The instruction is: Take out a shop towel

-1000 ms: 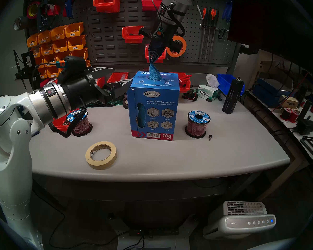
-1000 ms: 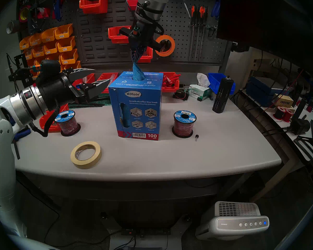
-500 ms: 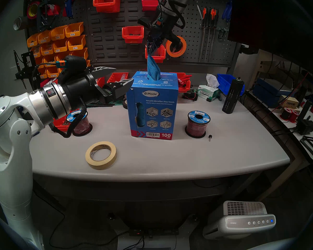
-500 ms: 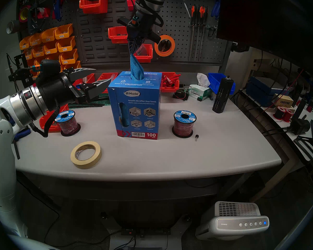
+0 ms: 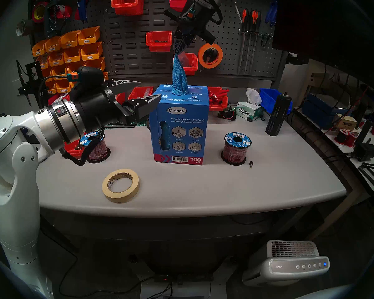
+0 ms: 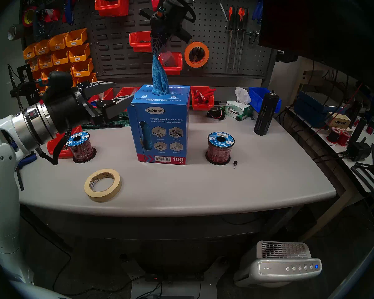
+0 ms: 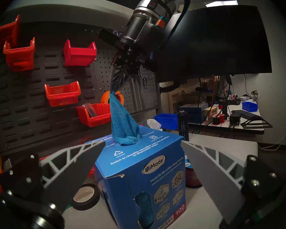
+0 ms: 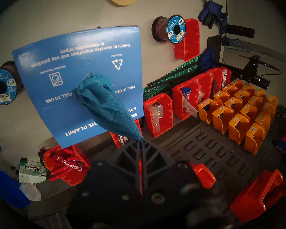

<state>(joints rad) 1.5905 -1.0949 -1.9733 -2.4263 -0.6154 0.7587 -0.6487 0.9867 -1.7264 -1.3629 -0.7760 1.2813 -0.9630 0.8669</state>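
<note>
A blue shop towel (image 5: 178, 76) (image 6: 159, 78) (image 7: 122, 122) (image 8: 106, 104) stretches up in a taut cone out of the round hole in the top of the blue carton (image 5: 179, 128) (image 6: 162, 128) (image 7: 149, 177) (image 8: 59, 71). My right gripper (image 5: 177, 52) (image 6: 155, 53) (image 7: 111, 89) (image 8: 141, 139) hangs above the carton, shut on the towel's top tip. The towel's lower part is still inside the carton. My left gripper (image 5: 150, 89) (image 6: 124, 89) (image 7: 142, 157) is open at the carton's upper left edge, its fingers either side of the near top corner; whether they touch it I cannot tell.
On the grey table (image 5: 203, 188) lie a masking tape roll (image 5: 120, 185), two wire spools (image 5: 236, 147) (image 5: 95, 145), a small black knob (image 5: 251, 164), a Kimtech tissue carton (image 5: 247, 112) and a black cylinder (image 5: 277, 115). Red and orange bins hang on the pegboard (image 5: 127, 44) behind.
My right gripper has risen and drawn more of the towel out of the carton. The carton has shifted left and back. My left gripper has edged toward the carton.
</note>
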